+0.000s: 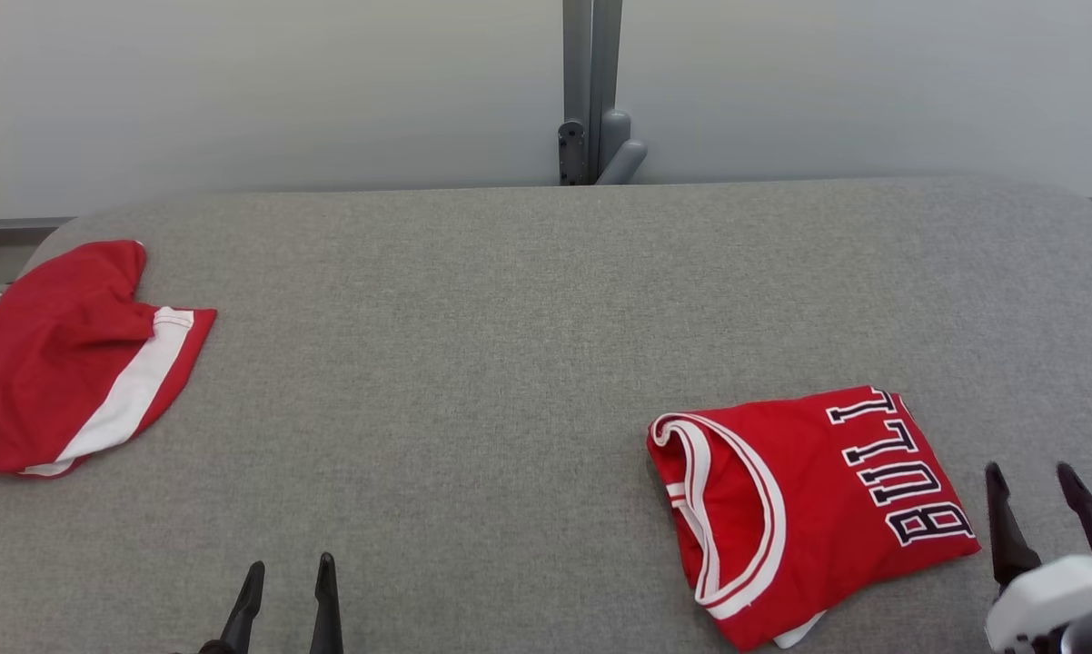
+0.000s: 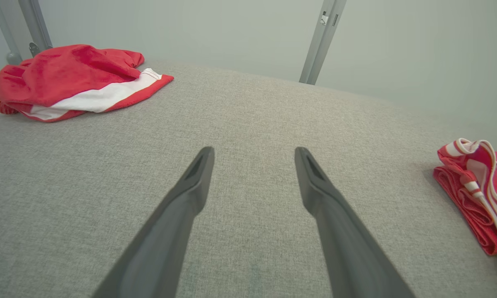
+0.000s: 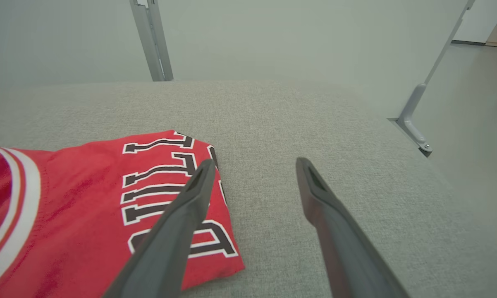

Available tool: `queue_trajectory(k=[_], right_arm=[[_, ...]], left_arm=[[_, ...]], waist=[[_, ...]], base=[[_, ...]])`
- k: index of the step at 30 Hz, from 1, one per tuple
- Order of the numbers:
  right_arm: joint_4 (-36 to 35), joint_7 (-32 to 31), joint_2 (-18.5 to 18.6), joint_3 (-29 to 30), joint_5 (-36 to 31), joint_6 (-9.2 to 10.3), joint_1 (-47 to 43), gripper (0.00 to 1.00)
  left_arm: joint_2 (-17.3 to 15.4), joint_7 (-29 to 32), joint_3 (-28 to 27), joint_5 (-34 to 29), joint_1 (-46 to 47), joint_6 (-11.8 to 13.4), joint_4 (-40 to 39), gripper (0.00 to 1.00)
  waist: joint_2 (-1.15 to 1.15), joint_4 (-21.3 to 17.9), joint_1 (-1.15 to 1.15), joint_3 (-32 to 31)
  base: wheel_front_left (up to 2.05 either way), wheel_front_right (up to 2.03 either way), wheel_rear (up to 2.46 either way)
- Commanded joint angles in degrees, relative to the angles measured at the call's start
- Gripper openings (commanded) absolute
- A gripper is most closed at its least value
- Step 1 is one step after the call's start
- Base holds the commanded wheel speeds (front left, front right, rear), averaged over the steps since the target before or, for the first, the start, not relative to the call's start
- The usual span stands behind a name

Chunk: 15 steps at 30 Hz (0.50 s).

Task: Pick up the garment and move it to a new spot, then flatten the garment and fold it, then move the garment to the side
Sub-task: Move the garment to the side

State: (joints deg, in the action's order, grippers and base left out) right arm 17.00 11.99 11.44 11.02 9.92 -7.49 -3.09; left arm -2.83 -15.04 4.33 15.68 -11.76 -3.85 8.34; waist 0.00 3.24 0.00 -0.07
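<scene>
Right claw point(image 1: 1028, 472) wide, holding nothing, at the near right of the grey worktop point(image 1: 510, 345), just right of the garment point(image 1: 809, 509) (red jersey, folded, black-and-white lettering up, collar trim towards the left). In the right wrist view one finger overlaps the lettered edge; can't tell if it touches. Left claw point(image 1: 291, 563) also wide, holding nothing, near edge left of centre, well apart from the garment. Second red-and-white cloth point(image 1: 64, 363) crumpled at the left edge. Grey post point(image 1: 591, 91) behind the worktop.

Dark tapered fingers point(image 2: 184, 207) extend from white wrist housing point(image 1: 1055, 590).
</scene>
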Motion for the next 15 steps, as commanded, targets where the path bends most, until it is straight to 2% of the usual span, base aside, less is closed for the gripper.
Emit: queue_trajectory(k=[1,5,10,15], right_arm=[[-0.1,-1.0,1.2,-1.2,0.7,-0.01,1.9,1.0],[0.9,-10.6,6.1,-7.1,6.0,0.04,7.1,1.0],[2.6,-22.7,11.1,-13.4,9.4,0.03,12.6,1.0],[5.7,-29.2,13.7,-16.9,12.4,0.03,15.5,1.0]], left_arm=[[-0.1,-0.2,0.0,0.3,-0.8,0.4,-0.2,1.0],[-0.1,-0.2,0.0,0.2,0.4,0.3,-0.5,1.0],[-0.1,-0.2,0.3,-0.2,2.2,-0.2,-0.6,1.0],[-0.1,-0.2,0.2,-0.4,3.3,-0.3,-0.2,1.0]], waist=[[0.0,-0.1,0.0,0.2],[0.0,-0.2,0.0,2.2],[0.0,0.4,0.0,4.6],[0.0,1.6,0.0,6.0]], base=[[0.0,0.0,0.0],[0.0,0.0,0.0],[0.0,0.0,0.0],[0.0,0.0,0.0]])
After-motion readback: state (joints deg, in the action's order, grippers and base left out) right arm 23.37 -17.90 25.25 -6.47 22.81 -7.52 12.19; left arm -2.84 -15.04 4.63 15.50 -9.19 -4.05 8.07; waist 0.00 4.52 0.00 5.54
